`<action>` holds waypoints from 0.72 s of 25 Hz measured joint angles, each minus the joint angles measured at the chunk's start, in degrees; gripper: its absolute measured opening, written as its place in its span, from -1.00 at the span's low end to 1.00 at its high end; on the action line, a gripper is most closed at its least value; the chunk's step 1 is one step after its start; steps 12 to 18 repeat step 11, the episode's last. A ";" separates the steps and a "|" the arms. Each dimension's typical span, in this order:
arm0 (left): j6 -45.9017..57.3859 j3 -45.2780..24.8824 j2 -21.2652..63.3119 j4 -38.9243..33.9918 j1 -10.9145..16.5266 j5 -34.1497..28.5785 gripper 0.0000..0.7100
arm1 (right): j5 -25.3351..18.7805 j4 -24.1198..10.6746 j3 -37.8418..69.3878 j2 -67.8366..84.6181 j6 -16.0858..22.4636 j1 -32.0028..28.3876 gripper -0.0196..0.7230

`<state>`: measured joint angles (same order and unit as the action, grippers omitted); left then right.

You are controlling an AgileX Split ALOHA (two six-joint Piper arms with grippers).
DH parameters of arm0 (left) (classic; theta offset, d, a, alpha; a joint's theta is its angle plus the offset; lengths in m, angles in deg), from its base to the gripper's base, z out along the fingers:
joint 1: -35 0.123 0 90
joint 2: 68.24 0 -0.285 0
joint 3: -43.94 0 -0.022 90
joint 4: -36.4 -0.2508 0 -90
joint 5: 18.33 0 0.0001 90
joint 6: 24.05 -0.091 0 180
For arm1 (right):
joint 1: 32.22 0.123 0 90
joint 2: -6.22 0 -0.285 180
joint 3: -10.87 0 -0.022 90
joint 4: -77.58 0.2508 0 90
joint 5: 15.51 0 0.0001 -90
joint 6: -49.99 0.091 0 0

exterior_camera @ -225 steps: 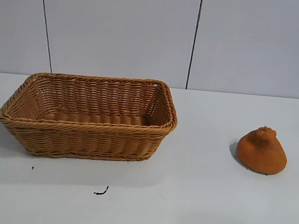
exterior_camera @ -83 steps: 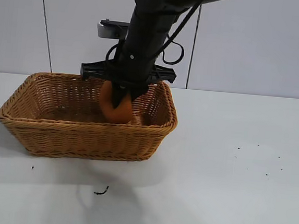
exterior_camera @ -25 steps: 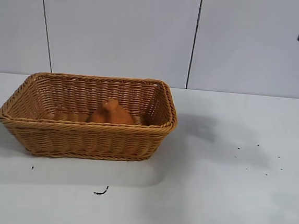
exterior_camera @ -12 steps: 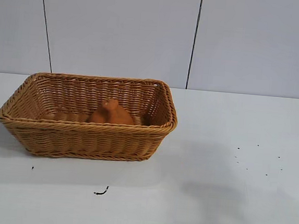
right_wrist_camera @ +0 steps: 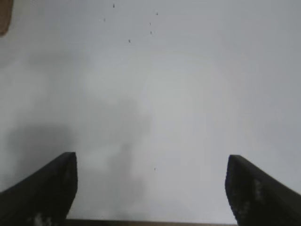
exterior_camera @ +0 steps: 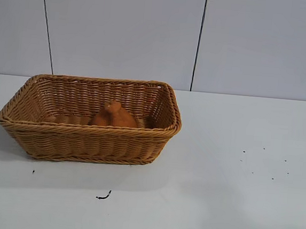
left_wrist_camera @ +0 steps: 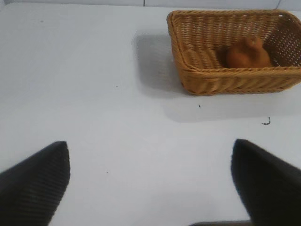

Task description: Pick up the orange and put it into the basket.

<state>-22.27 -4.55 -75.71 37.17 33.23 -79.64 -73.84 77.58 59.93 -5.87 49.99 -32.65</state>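
The orange lies inside the tan wicker basket at the left of the table, near the basket's middle. It also shows in the left wrist view, inside the basket. Neither arm shows in the exterior view. My left gripper is open and empty above bare table, well away from the basket. My right gripper is open and empty above bare table; a sliver of the basket shows at that view's edge.
The white table carries small dark specks at the right and a small dark scrap in front of the basket. A panelled grey wall stands behind.
The right arm, seen earlier at the upper right edge, has left the exterior view. Its shadow on the table has faded. The orange and basket have not moved.
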 joint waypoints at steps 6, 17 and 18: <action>0.00 0.00 0.00 0.00 0.00 0.00 0.88 | 0.00 0.00 0.07 4.52 0.00 0.00 0.63; 0.00 0.00 0.00 0.00 0.00 0.00 0.88 | 0.00 0.00 0.07 4.52 0.00 0.00 0.63; 0.00 0.00 0.00 0.00 0.00 0.00 0.88 | 0.00 0.00 0.07 4.52 0.00 0.00 0.63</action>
